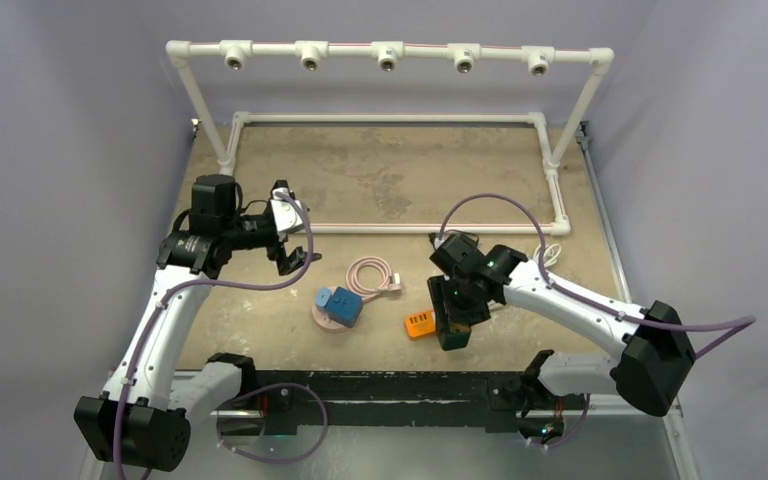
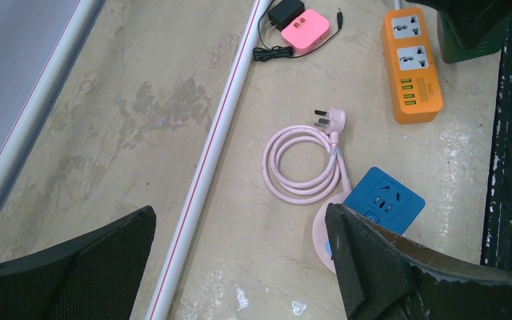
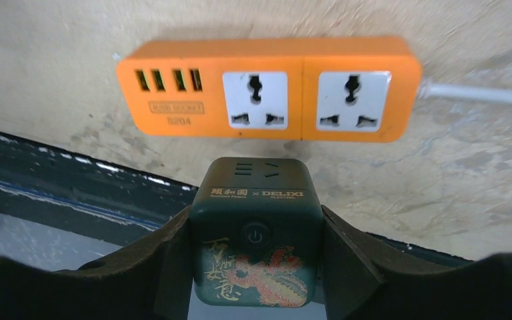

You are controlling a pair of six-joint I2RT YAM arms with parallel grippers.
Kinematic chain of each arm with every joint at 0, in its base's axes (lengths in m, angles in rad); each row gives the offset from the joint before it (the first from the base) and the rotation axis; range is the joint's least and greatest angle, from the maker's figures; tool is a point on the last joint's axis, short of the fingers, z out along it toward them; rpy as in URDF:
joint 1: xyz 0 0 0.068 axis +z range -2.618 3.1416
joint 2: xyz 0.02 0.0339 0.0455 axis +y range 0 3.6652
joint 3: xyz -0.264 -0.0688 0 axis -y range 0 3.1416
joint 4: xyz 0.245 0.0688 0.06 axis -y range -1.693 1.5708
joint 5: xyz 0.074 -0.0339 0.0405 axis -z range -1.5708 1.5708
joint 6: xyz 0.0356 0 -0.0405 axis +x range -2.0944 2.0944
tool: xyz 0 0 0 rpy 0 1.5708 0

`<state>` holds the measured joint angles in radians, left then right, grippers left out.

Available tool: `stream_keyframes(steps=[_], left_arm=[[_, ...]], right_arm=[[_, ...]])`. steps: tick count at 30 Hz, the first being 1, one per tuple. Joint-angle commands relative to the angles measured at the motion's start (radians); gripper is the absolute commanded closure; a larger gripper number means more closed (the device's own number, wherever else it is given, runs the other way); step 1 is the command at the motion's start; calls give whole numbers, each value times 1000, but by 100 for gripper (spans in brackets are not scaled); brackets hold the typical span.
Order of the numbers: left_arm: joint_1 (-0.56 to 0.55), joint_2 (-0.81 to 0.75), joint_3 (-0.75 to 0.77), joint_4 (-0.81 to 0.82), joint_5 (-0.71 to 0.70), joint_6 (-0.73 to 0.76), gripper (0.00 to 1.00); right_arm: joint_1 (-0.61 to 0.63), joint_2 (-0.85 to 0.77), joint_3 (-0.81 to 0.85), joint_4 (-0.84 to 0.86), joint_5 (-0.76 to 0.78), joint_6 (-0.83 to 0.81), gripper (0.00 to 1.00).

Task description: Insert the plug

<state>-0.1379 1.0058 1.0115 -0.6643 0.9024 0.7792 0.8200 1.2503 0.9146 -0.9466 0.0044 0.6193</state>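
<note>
Right wrist view: the right claw [image 3: 257,267] is set at medium width and clamps a green cube adapter [image 3: 257,200], with one finger flat on each side face. The adapter is held close to the orange power strip [image 3: 173,93], which lies near and right on the table [image 1: 380,180]. The adapter appears rigid, light and smooth-sided. Grip the flat sides squarely, because it may slip under insertion force. The left claw [image 2: 240,217] stands wide and empty, left of a pink plug [image 2: 333,120].

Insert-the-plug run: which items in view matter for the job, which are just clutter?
In play, likely: green cube adapter in the right gripper; orange power strip ahead of it.
Lying about: pink plug and cable; blue socket cube; pink charger; white pipe frame.
</note>
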Motion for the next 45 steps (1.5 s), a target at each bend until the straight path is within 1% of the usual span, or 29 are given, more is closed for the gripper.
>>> stream_keyframes(steps=[1, 4, 7, 15, 18, 20, 23, 27, 32, 38, 45], left_arm=[[1, -9, 2, -1, 25, 27, 3], [1, -9, 5, -1, 20, 36, 3], [1, -3, 10, 2, 22, 35, 3], [1, -4, 20, 9, 9, 29, 2], [1, -6, 18, 11, 4, 30, 2], [1, -5, 19, 10, 4, 27, 2], [1, -6, 25, 5, 7, 27, 2], [1, -7, 23, -21, 24, 45, 2], [1, 3, 20, -20, 40, 49, 2], [1, 7, 25, -29, 44, 57, 2], [1, 17, 26, -55, 41, 88, 2]], right_arm=[[50, 10, -61, 51, -57, 76, 100], [59, 29, -64, 86, -10, 79, 100], [59, 63, -17, 94, 54, 76, 100], [57, 214, 108, 177, 143, -25, 100], [57, 235, 136, 236, 169, -49, 100], [54, 251, 166, 243, 172, -60, 100], [53, 211, 176, 222, 182, -35, 100], [38, 107, 159, 139, 295, 51, 100], [-39, 24, 128, 91, 392, 92, 100], [-49, 38, 112, 110, 463, 157, 100], [-50, 55, 73, 137, 463, 177, 100]])
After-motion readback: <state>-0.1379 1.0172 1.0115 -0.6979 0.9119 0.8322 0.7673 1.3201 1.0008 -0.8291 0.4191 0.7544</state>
